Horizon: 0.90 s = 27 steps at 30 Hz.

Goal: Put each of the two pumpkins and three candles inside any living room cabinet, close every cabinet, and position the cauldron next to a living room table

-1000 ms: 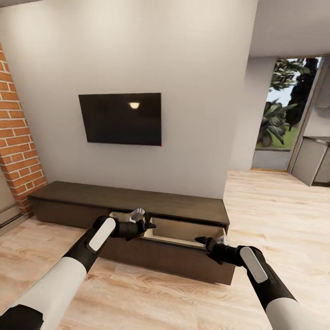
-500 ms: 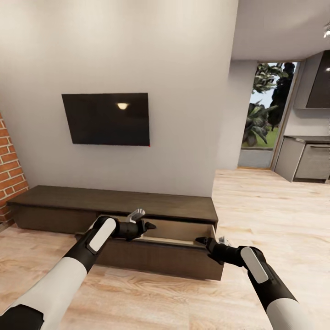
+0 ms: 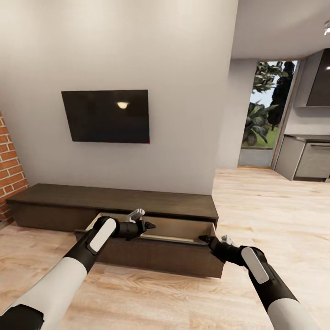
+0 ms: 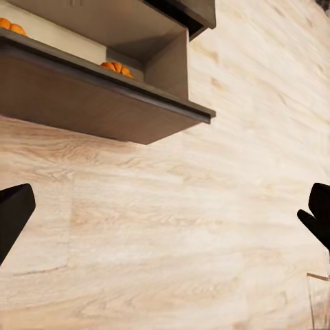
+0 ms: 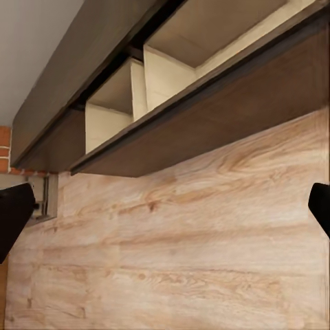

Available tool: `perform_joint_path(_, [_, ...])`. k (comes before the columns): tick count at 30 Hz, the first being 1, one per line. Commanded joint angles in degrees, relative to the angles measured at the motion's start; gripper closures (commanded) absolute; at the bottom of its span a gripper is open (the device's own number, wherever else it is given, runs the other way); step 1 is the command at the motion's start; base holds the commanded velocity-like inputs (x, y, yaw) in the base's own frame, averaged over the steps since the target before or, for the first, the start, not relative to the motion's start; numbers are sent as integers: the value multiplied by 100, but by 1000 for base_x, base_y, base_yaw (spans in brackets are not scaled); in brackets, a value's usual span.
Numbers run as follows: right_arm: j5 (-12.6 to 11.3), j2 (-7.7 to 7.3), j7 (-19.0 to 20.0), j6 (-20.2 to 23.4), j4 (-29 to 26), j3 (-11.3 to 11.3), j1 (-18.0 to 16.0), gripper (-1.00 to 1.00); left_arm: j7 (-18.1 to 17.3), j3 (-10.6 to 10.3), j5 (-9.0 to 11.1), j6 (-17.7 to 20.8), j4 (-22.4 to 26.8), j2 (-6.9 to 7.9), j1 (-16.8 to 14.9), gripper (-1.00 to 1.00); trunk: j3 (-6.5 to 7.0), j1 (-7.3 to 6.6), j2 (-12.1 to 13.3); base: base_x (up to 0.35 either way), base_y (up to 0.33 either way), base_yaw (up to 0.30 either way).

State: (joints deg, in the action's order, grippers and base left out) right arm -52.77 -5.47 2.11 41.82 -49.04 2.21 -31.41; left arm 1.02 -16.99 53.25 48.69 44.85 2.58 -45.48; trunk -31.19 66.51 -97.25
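While both arms hang low before the cabinet [image 3: 114, 201], the left gripper [image 3: 143, 226] and right gripper [image 3: 208, 239] are spread wide and hold nothing — only dark fingertips frame wood floor [image 4: 172, 227] in the wrist views. Beyond them the cabinet's drawer [image 3: 151, 250] stands pulled out, with two orange pumpkins [image 4: 118, 67] lying inside it. Judging by this, the pumpkins look stowed — closing the drawer, the candles and the cauldron seem left.

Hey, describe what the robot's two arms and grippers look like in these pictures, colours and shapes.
Both arms are smooth white tubes at the upper part, turning black toward the wrist, each forearm carrying an elongated white oval panel. The left gripper and right gripper are black with short pointed fingers; silver-grey metal parts show at both wrists. No loose cables or printed markings are visible.
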Motion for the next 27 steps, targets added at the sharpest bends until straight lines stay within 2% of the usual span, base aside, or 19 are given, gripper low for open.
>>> perform_joint_path(1, [25, -4, 17, -43, -5, 13, 0, -100, 13, -19, -1, -55, 3, 6, -3, -100, -25, 22, -45, 0, 0, 0])
perform_joint_path(4, [45, -21, 13, -216, -18, 10, 7, -100, 11, -26, -120, -305, 1, 6, 1, -100, -79, 88, -165, 0, 0, 0])
perform_joint_path(6, [57, -60, 13, -283, -22, -15, 10, -100, 1, -40, -363, -683, -3, 11, 3, -100, -115, 132, -245, 0, 0, 0])
perform_joint_path(8, [70, -93, 11, -314, -23, -32, 12, -100, -4, -44, -479, -883, -3, 12, 3, -100, -150, 176, -326, 0, 0, 0])
perform_joint_path(10, [244, -120, 13, -411, -25, -49, 23, -100, -6, -47, -611, -1211, -7, 13, 13, -100, -186, 220, -406, 0, 0, 0])
perform_joint_path(11, [361, -123, 14, -490, -25, -52, 26, -100, -3, -47, -644, -1322, -13, 14, 18, -100, -204, 242, -446, 0, 0, 0])
perform_joint_path(12, [665, -113, 18, -720, -19, -61, 34, -100, 8, -48, -713, -1536, -50, 11, 27, -100, -222, 264, -486, 0, 0, 0])
perform_joint_path(14, [1012, -91, 24, -1009, -4, -71, 52, -100, 15, -54, -791, -1739, -134, 9, 35, -100, -258, 308, -566, 0, 0, 0])
perform_joint_path(15, [1348, -55, 22, -1304, 19, -92, 130, -100, 21, -77, -893, -1946, -286, 5, 43, -100, -276, 330, -606, 0, 0, 0])
perform_joint_path(16, [1504, -17, 19, -1445, 36, -109, 189, -100, 15, -98, -948, -2059, -391, 3, 51, -100, -294, 352, -647, 0, 0, 0])
perform_joint_path(17, [1788, 86, 15, -1727, 89, -145, 311, -100, 6, -150, -1047, -2291, -631, 1, 66, -100, -312, 374, -687, 0, 0, 0])
perform_joint_path(20, [2156, 245, 9, -2171, 261, -181, 431, -100, 8, -205, -1153, -2622, -1013, -1, 80, -100, -366, 440, -807, 0, 0, 0])
perform_joint_path(21, [2367, 329, 5, -2474, 465, -202, 477, -100, 5, -236, -1193, -2859, -1273, -3, 88, -100, -384, 461, -847, 0, 0, 0])
perform_joint_path(24, [2673, 460, 2, -3026, 893, -224, 524, -100, 20, -327, -1235, -3246, -1644, -6, 95, -100, -438, 527, -967, 0, 0, 0])
perform_joint_path(27, [2788, 529, 1, -3340, 1093, -231, 540, -100, 29, -412, -1240, -3411, -1774, -5, 113, -100, -492, 593, -1088, 0, 0, 0])
